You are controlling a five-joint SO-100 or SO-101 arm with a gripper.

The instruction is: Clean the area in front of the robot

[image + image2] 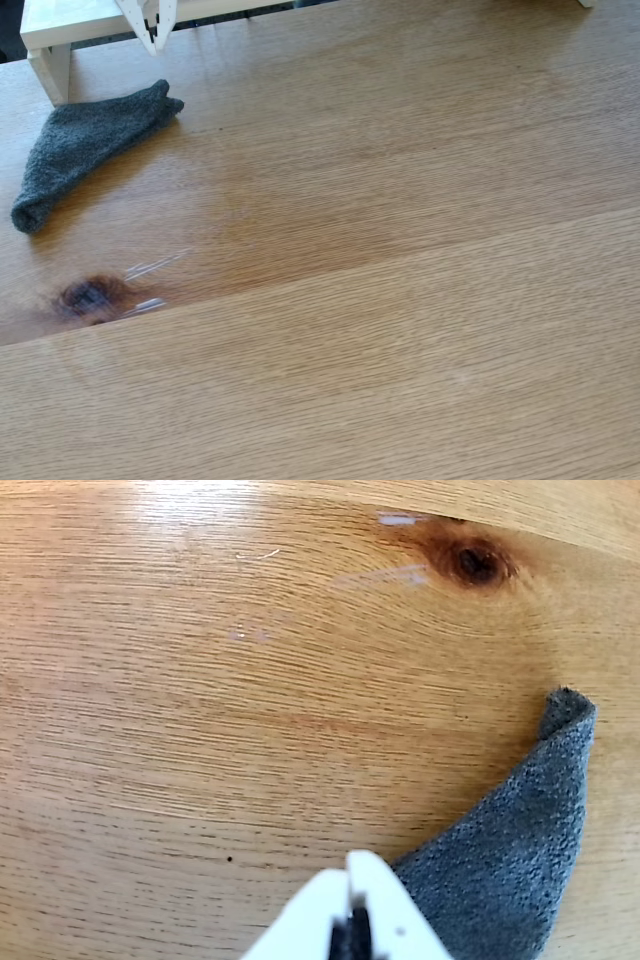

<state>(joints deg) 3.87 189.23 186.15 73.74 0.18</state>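
I only get the tip of the gripper (153, 35) in the fixed view, cut off by the top edge; the arm above it is out of frame. In the wrist view the gripper (350, 880) enters from the bottom edge, two white fingers (385, 905) pressed together with a thin seam between, so they look clenched with nothing between them.

Left of the fingers in the fixed view: a white frame leg (50, 72) and the grey cloth (85, 140), folded into a long wedge, its narrow end trailing down-left, its upper end just below the tips. I can't tell if the tips touch it. In the wrist view the cloth (520, 850) sits right of the fingers, running off the bottom edge, its near part partly behind them.

The oak tabletop (400, 300) spreads out ahead of the fingers, with wide planks and fine grain. The dark knot (88, 295) is blurred in the fixed view, but the knot (475, 562) is sharp in the wrist view, well beyond the tips, with faint pale scratches beside it. There is glare at the top of the wrist view.
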